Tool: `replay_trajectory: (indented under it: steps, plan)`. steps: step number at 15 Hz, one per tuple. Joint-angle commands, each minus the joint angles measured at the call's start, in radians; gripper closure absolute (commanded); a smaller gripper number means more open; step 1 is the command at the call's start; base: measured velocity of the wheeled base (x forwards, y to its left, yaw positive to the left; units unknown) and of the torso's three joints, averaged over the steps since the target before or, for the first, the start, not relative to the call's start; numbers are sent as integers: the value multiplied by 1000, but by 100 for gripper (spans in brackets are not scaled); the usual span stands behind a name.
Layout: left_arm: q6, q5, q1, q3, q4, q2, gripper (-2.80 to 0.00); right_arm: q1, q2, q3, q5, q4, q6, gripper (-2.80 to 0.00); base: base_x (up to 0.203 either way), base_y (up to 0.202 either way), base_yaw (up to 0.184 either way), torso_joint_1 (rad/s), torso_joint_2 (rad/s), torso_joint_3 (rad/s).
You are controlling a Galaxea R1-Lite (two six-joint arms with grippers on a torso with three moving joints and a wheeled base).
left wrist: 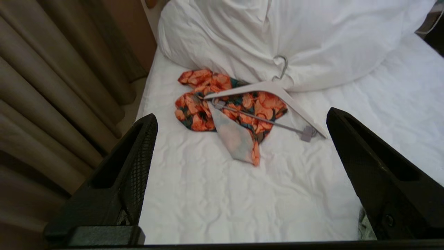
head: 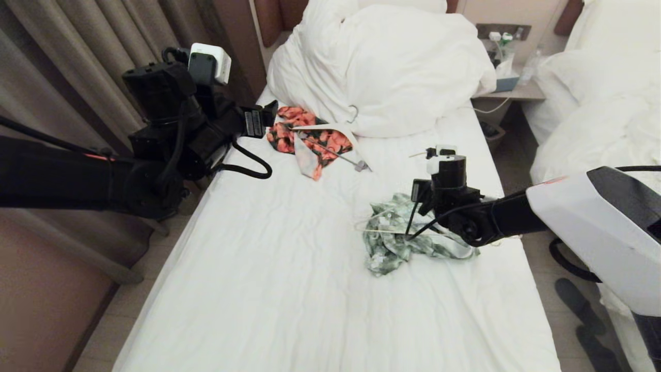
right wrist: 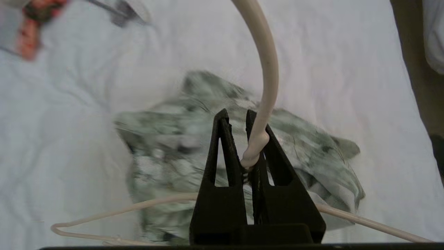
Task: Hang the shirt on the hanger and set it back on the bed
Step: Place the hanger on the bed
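right gripper (right wrist: 237,116) clamped on hanger (right wrist: 269,69) at base of hook, over shirt | shirt (head: 397,240) crumpled on bed (head: 289,268), 4 o'clock of sheet centre | left gripper (left wrist: 241,121) jaws wide apart, holding nothing, at 10 o'clock by bed edge | orange floral garment (head: 304,137) with white hanger (head: 335,129) at 12 o'clock, near pillows (head: 382,67)

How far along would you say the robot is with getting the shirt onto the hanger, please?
Early. Done: the right gripper is shut on the hanger at the base of its hook. In hand: the hanger sits over the shirt, which lies crumpled on the bed, not threaded on. The left gripper hangs open near the orange garment. Left: thread the shirt on and lay it down.
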Motion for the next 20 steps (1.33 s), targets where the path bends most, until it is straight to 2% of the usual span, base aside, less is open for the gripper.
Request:
replay_trajectory:
  steps: [1,2,3,7,11,12,13,14,15,17,20]
  plan:
    - [2,2,1,-1,-5,0,-280,-23,63,1,6,-5,7,0,0,0,0,0,0,0]
    - [2,2,1,-1,-5,0,-280,-31,81,1,8,-5,8,0,0,0,0,0,0,0]
    - [2,2,1,-1,-5,0,-280,-36,93,-1,9,-7,9,-280,0,0,0,0,0,0]
    - [2,1,0,-1,-6,-2,-280,-33,62,15,9,-7,10,-280,0,0,0,0,0,0]
    - [2,4,-2,13,-6,-13,-280,-13,-26,147,-8,-6,2,-280,0,0,0,0,0,0]
    - [4,3,-1,41,-12,-26,-280,-24,-51,179,-20,-6,-25,-280,0,0,0,0,0,0]
    - [4,4,19,52,-40,-26,-280,-56,-75,201,-28,-8,-53,-92,0,0,0,0,0,0]
    - [11,10,37,55,-71,-10,-280,-92,-101,220,-26,-7,-62,0,0,0,0,0,0,0]
    - [20,17,71,61,-101,-9,0,-108,-132,263,-19,-6,-65,0,0,0,0,0,0,0]
    - [23,36,112,135,-143,-57,0,-115,-199,404,-3,-8,-84,0,0,0,0,0,0,0]
    - [21,42,133,369,-191,-171,0,-99,-361,629,-1,-60,-97,0,0,0,0,0,0,0]
